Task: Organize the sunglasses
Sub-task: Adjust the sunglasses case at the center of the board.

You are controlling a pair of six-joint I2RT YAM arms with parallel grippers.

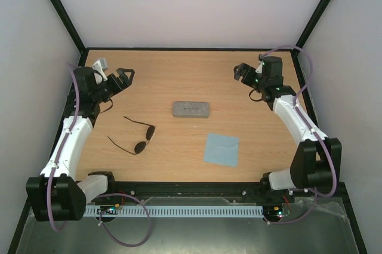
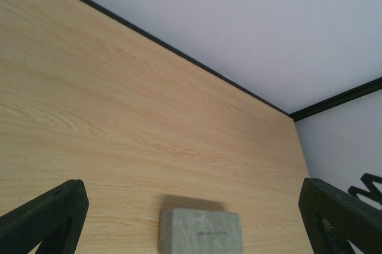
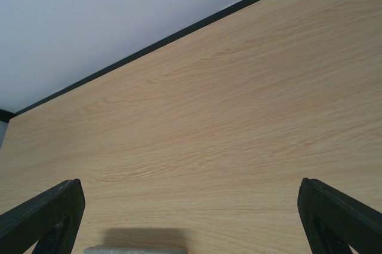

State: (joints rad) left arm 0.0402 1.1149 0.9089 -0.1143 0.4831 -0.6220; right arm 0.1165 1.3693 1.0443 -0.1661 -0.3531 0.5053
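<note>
the thin dark wire-framed sunglasses (image 1: 136, 136) lie unfolded on the left half of the light wood-grain surface (image 1: 179, 75), flat, with nothing touching them. the two rounded lenses sit side by side on a line running roughly near-to-far with a slight tilt. the slim black temple arms extend from the lenses leftward, toward the left arm.

the left hand (image 1: 126, 75) hangs over the far-left part of the surface, released, with its dark fingers (image 2: 45, 221) spread wide and holding nothing. the right hand (image 1: 239, 72) hangs over the far-right part, likewise released and empty, fingers (image 3: 42, 215) spread wide.

key relation: the sunglasses lie toward the near edge from the left hand and slightly to its right. the left hand is clearly the nearer one; the right hand is well apart, on the other side of the grey rectangular case (image 1: 191, 109). neither wrist view shows the sunglasses, so each hand points away from them.

the case lies closed near the centre. the light blue square cloth (image 1: 221, 149) lies flat nearer the right arm.

judgement: no step is done yet. a pickup favours the left hand, reorienting downward and closing across the bridge or a temple.
</note>
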